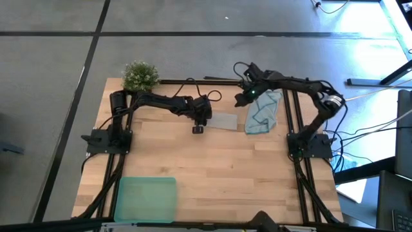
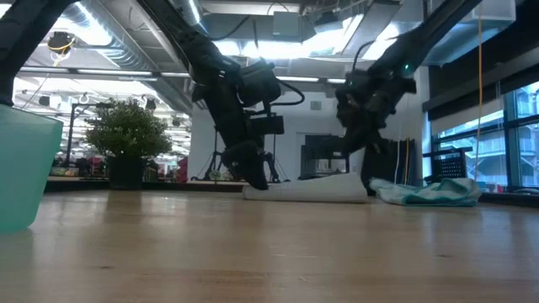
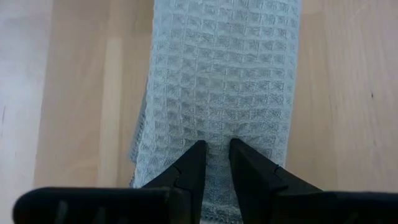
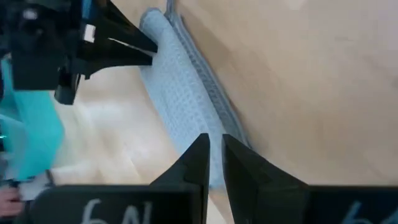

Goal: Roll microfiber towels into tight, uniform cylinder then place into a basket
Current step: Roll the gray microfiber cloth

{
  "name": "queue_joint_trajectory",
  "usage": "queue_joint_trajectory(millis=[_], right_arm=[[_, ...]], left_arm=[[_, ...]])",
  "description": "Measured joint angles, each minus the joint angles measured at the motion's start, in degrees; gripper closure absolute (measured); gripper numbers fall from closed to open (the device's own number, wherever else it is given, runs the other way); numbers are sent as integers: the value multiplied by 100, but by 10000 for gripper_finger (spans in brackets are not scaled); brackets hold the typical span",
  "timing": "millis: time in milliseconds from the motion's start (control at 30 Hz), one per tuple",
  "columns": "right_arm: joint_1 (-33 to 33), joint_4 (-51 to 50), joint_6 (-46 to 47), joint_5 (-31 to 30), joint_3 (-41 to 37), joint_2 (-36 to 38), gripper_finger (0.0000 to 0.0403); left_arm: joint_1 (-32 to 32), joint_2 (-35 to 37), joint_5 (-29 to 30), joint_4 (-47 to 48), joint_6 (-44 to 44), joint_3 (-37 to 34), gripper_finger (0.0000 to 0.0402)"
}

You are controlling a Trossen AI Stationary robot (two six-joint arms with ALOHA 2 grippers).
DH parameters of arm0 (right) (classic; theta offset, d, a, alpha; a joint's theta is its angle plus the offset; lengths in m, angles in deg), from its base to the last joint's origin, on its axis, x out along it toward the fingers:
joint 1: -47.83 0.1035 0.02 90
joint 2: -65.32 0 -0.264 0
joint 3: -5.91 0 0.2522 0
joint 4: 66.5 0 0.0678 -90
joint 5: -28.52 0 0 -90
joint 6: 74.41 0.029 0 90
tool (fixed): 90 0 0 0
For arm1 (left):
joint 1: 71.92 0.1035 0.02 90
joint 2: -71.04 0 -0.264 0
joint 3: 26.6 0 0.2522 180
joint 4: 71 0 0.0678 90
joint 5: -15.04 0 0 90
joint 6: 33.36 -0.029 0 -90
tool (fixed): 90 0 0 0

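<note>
From overhead, the high view looks straight down and takes in the whole table (image 1: 212, 167) with both arms. The low view sits at table-top level, near the basket (image 2: 25, 172), facing across the boards toward the far edge and the room behind. The left wrist view looks down close over the grey towel (image 3: 221, 81). The right wrist view, also close, sees that same grey strip from its other end, shared with the left.

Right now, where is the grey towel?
In the high view the grey towel lies mid-table toward the far edge, between the left gripper and the crumpled blue towel.
</note>
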Motion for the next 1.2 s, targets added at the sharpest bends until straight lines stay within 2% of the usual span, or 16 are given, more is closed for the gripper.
queue_joint_trajectory(millis=[133,233,367,533,733,1000,1200], right_arm=[[152,-297,-512,-462,0,489,358],[414,-412,-1047,-523,-11,807,358],[952,-288,-1609,-835,-138,873,358],[1543,765,-1763,-1249,-652,711,358],[1734,1894,-1654,-1811,-1268,371,358],[1713,2260,-1668,-1819,-1536,-269,358],[1716,2373,-1686,-1737,-1523,-433,358]], left_arm=[[-11,4,1,58,128,-7,330],[-35,69,12,74,149,-11,330],[-35,83,-13,85,148,-22,330],[-57,85,-16,129,153,-15,330],[-70,85,0,128,155,-17,330],[-72,85,-16,124,164,-17,330],[-72,97,-20,127,168,-17,330]])
